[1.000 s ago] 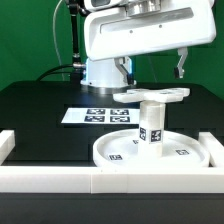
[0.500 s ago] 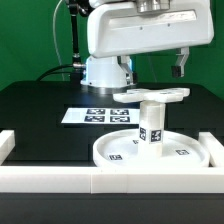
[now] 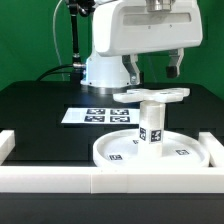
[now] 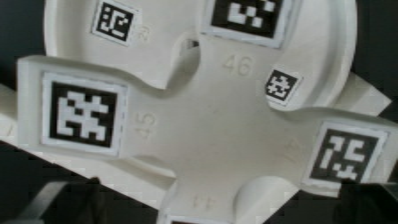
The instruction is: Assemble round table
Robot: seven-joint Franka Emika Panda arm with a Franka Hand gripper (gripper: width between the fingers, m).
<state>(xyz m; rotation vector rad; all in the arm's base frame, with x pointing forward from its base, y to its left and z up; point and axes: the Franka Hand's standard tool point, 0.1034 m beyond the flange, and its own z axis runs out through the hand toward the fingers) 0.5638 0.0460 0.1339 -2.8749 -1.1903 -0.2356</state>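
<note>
The round disc (image 3: 110, 155) lies on the black table just behind the front rail. The short post (image 3: 151, 125) stands upright on its middle, and the cross-shaped piece (image 3: 150, 96) sits flat on top of the post. All carry black-and-white tags. My gripper (image 3: 156, 76) hangs open and empty straight above the cross piece, apart from it, with a finger on each side. In the wrist view the cross piece (image 4: 178, 110) fills the picture from above, with the disc (image 4: 169, 25) behind it; my fingers do not show clearly there.
The marker board (image 3: 95, 115) lies flat on the table behind the disc, toward the exterior view's left. The long white border rail (image 3: 110, 182) runs along the front, with raised ends at both sides. The arm's base (image 3: 100, 70) stands at the back.
My gripper has turned a good way in place. The disc, post and cross piece have not moved.
</note>
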